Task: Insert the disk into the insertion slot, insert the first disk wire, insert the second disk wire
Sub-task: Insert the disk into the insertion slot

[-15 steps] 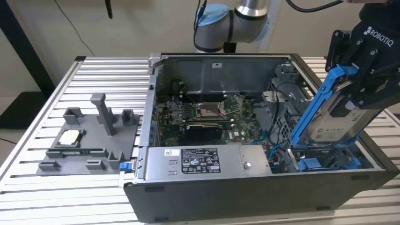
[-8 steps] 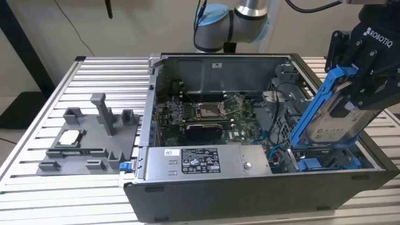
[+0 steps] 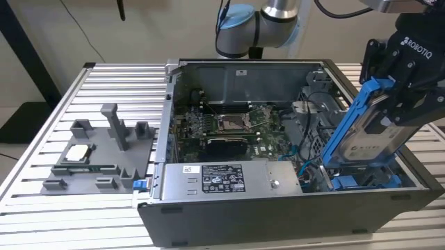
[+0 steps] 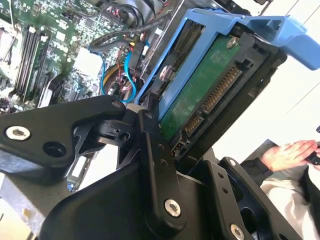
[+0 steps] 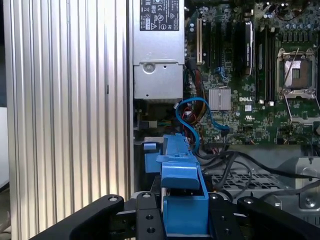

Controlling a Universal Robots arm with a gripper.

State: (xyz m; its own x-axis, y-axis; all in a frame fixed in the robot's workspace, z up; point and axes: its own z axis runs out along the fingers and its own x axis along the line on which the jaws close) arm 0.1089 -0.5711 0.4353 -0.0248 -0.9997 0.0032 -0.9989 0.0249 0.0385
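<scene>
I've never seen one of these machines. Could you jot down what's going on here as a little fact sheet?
Arm: gripper shut on the disk, by its blue frame
Disk pose: tilted, lower end reaching into the open computer case at the exterior view's right; not yet seated
Support: slatted table under the case
Beside: grey tray of parts, at the exterior view's left
Bystander: a person's hand in the second wrist view

A ribbed aluminium table stands before a plain beige wall; dark floor lies beyond its edge.
</scene>
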